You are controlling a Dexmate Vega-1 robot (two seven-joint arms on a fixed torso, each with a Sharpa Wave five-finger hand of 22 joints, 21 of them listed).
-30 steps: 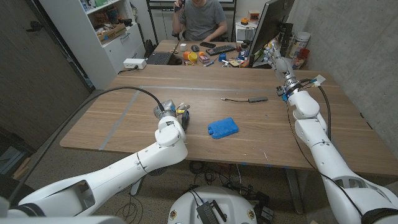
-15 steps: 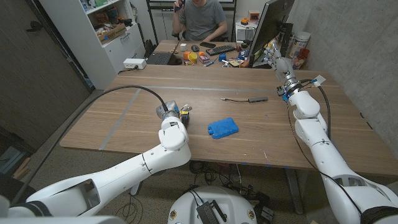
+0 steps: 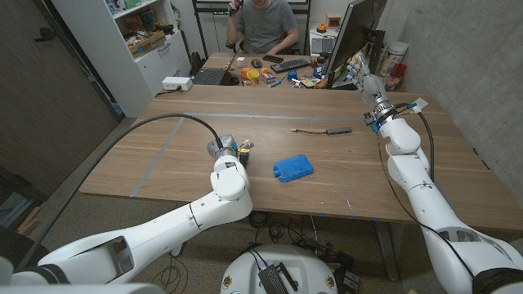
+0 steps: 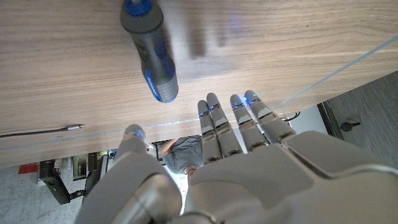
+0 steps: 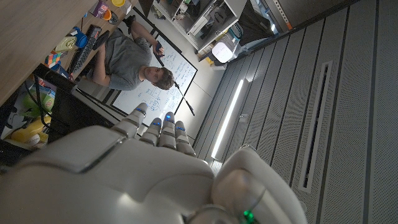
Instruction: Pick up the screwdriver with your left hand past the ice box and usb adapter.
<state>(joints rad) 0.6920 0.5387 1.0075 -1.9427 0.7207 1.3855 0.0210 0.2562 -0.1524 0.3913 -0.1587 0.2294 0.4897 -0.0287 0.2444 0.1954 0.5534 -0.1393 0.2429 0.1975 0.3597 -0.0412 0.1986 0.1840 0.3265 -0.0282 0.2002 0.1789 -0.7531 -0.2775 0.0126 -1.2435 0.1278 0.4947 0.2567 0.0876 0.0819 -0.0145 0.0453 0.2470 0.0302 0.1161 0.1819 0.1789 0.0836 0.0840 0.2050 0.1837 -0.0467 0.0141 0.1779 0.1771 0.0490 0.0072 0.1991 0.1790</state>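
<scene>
Left hand [image 4: 236,162] hovering, fingers spread, above the screwdriver [image 4: 149,53] on the wooden table [image 3: 163,155].
We see the blue ice box [image 3: 292,167] just right of it, the usb adapter [image 3: 331,130] farther off; the raised right hand [image 3: 359,73] looks open, though small.

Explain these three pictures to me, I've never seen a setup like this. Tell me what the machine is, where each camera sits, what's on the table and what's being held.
This is a two-armed robot with humanlike hands, standing at a wooden table. The wide picture comes from a camera on its head, looking down. The other two come from cameras on its wrists, looking along the palm of each hand, so they appear turned.

On the table lie a blue ice box, a usb adapter with a short cable, and a blue and black screwdriver. The left hand hovers by the screwdriver with fingers apart, holding nothing. The right hand is raised off the table, also holding nothing. A person sits at a cluttered desk behind.
</scene>
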